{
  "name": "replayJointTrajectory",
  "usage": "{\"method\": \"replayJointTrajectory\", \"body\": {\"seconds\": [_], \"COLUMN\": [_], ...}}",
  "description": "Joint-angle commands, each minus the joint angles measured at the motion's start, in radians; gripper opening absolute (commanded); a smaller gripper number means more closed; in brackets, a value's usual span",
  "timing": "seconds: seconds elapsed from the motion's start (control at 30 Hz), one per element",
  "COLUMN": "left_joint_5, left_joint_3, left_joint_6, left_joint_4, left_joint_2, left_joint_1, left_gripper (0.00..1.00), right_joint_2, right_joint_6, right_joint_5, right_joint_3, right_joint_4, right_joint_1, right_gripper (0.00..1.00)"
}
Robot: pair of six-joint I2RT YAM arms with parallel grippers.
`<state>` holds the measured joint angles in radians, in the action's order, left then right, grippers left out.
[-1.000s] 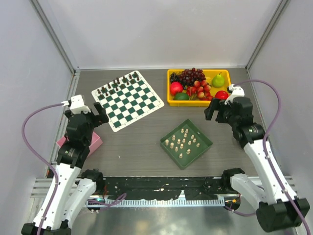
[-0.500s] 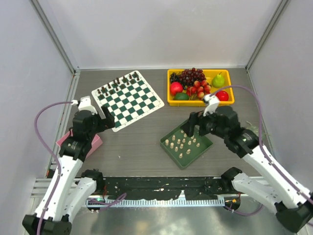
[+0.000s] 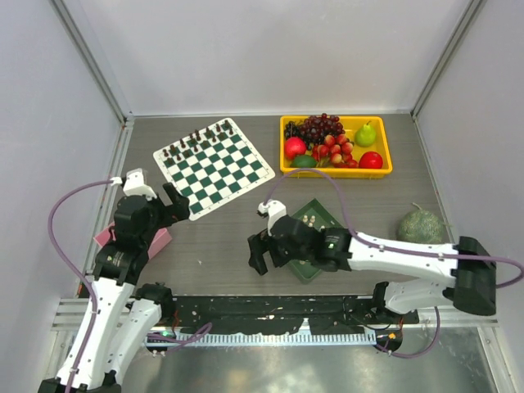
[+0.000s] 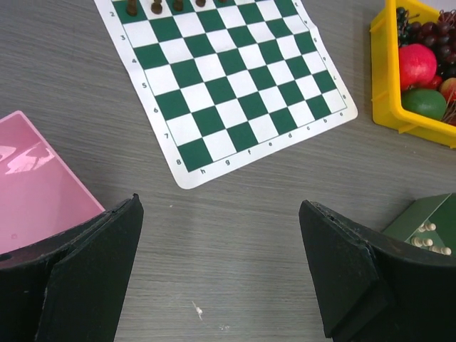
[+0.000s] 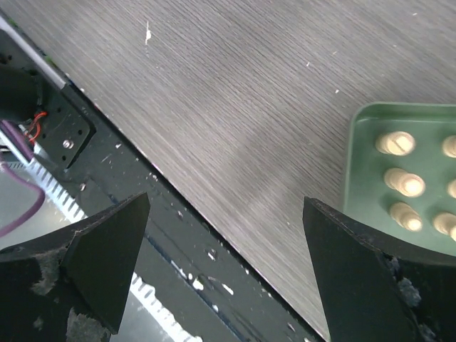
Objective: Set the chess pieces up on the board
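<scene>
The checkered green and white board [image 3: 216, 168] lies at the back left, with small dark pieces [image 3: 199, 137] along its far edge. It also shows in the left wrist view [image 4: 228, 85]. The cream chess pieces [image 3: 316, 221] stand in a plain dark green tray [image 3: 306, 270], partly covered by my right arm. My right gripper [image 3: 257, 260] is open and empty, just left of the tray over the table's near edge. In the right wrist view, pieces [image 5: 402, 183] sit right of the open gripper [image 5: 224, 274]. My left gripper [image 3: 178, 200] is open and empty, near the board's near corner, and its wrist view [image 4: 221, 274] shows bare table between the fingers.
A yellow bin of fruit [image 3: 284, 149] stands at the back right. A green round fruit [image 3: 422, 225] lies at the right. A pink box [image 3: 158, 239] sits under my left arm. The black rail [image 5: 107, 214] runs along the table's near edge.
My right arm has swung from beside the yellow bin forward and left, across the green tray to the near edge, uncovering the green round fruit. My left gripper shifted slightly.
</scene>
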<state>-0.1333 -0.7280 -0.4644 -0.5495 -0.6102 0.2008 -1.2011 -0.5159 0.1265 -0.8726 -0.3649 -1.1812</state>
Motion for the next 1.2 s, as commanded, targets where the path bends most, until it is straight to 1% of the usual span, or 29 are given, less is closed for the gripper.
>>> {"method": "replayJointTrajectory", "body": {"seconds": [0.0, 0.07, 0.13, 0.33, 0.47, 0.63, 0.87, 1.17], "left_joint_5": [-0.052, -0.054, -0.057, -0.075, -0.074, -0.069, -0.065, -0.042], "left_joint_3": [0.013, 0.012, 0.006, 0.007, 0.013, 0.016, 0.019, 0.036], "left_joint_6": [0.013, 0.021, 0.032, 0.049, 0.052, 0.055, 0.063, 0.073], "left_joint_4": [-0.007, -0.01, -0.021, -0.036, -0.018, -0.009, -0.003, 0.014], "left_joint_2": [0.036, 0.044, 0.046, 0.041, 0.029, 0.007, -0.005, -0.014], "left_joint_1": [-0.004, -0.004, -0.004, -0.004, -0.004, -0.004, -0.003, -0.004], "left_gripper": [0.99, 0.99, 0.99, 0.99, 0.99, 0.99, 0.99, 0.99], "right_joint_2": [-0.119, -0.201, -0.239, -0.265, -0.284, -0.307, -0.295, -0.244], "right_joint_6": [-0.084, -0.105, -0.122, -0.202, -0.197, -0.179, -0.176, -0.124], "right_joint_5": [0.085, 0.134, 0.163, 0.205, 0.2, 0.188, 0.202, 0.226], "right_joint_3": [-0.061, -0.095, -0.111, -0.046, -0.011, -0.005, 0.02, 0.055], "right_joint_4": [0.162, 0.155, 0.158, 0.219, 0.235, 0.236, 0.204, 0.158], "right_joint_1": [-0.041, -0.055, -0.06, -0.06, -0.06, -0.058, -0.06, -0.057], "right_gripper": [0.96, 0.96, 0.95, 0.95, 0.95, 0.95, 0.95, 0.95]}}
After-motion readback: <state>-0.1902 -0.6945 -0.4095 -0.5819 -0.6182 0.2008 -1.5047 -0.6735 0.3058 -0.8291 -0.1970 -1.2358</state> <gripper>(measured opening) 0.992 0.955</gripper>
